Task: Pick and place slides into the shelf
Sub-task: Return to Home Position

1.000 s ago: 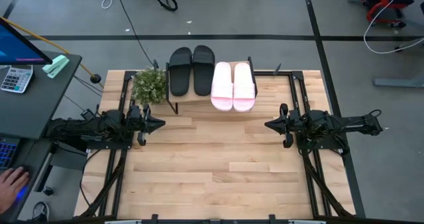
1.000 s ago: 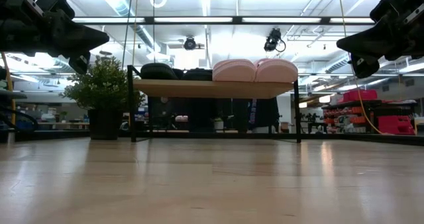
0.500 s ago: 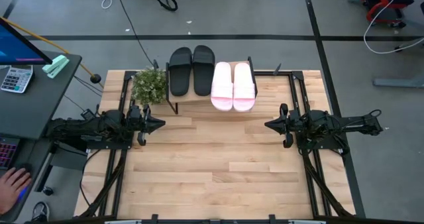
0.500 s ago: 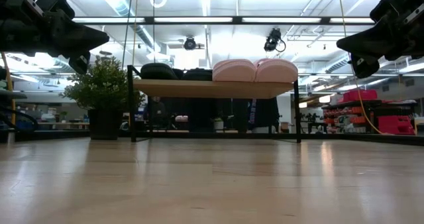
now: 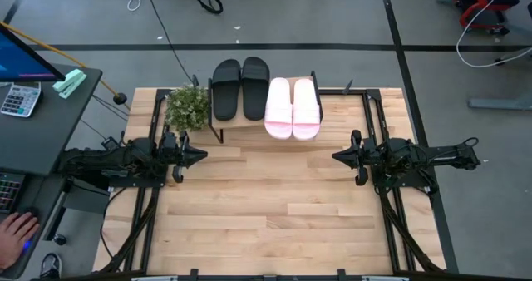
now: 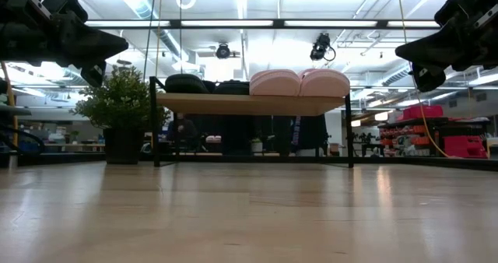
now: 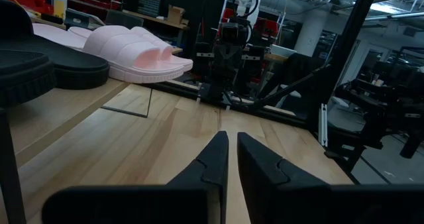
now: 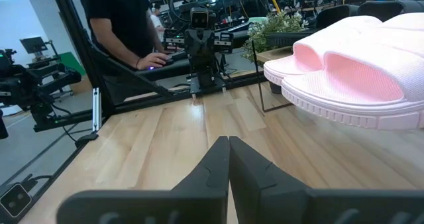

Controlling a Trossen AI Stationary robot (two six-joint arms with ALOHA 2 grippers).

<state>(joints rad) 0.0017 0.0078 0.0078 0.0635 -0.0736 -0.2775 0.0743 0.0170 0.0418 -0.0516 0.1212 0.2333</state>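
Note:
Two black slides (image 5: 241,88) and two pale pink slides (image 5: 293,107) lie side by side, soles down, on the shelf's light top board (image 6: 249,103) at the table's far edge. The shelf stands on thin black legs (image 6: 156,123). My left gripper (image 5: 202,155) hovers shut above the table's left side, pointing right. My right gripper (image 5: 336,156) hovers shut above the right side, pointing left. In the left wrist view the pink slides (image 7: 136,48) and a black slide (image 7: 40,58) show; in the right wrist view the pink slides (image 8: 358,71) show. Neither gripper holds anything.
A small potted plant (image 5: 187,106) stands at the shelf's left end. The wooden slatted tabletop (image 5: 266,206) lies bare between the arms. A desk with a calculator (image 5: 21,98) is off the left edge, with a person's hand (image 5: 15,231) there; a person (image 8: 122,18) stands beyond.

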